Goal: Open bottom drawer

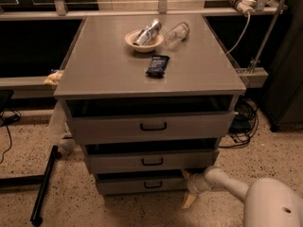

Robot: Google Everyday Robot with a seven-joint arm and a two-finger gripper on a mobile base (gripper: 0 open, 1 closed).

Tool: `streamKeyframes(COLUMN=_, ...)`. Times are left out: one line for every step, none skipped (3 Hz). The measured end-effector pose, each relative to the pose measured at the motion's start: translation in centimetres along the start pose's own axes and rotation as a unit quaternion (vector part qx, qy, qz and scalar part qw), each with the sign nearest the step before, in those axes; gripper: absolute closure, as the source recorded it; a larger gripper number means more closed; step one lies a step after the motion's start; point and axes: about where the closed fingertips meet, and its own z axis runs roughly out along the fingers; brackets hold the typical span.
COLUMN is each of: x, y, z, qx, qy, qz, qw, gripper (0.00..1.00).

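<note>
The bottom drawer point(142, 184) is the lowest and smallest grey front of the cabinet, with a small black bracket handle point(152, 185) at its centre. It stands a little way out, like the two drawers above it. My gripper point(188, 188) is at the drawer's right end, low near the floor, on the end of my white arm point(227, 183) that comes in from the lower right. One tan fingertip point(188, 200) hangs below the drawer's corner and another point(185, 174) shows at its top edge.
The cabinet top point(118, 65) carries a bowl point(143, 39) with a can, a clear plastic bottle point(177, 32) and a dark snack packet point(157, 65). A black bar point(43, 186) lies on the speckled floor at left. Cables point(244, 122) lie right of the cabinet.
</note>
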Motion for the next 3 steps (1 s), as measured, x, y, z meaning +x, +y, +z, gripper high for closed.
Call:
streamKeyframes(x=0.8, y=0.0, z=0.4, qx=-0.007, qy=0.009, qz=0.008, qw=0.9999, gripper=0.00)
streamKeyframes(x=1.6, y=0.2, z=0.8, qx=-0.021, qy=0.021, qz=0.020, qw=0.9994, gripper=0.00)
streamKeyframes(x=2.3, y=0.9, z=0.6, qx=-0.044, qy=0.033, qz=0.038, qw=0.9977, gripper=0.00)
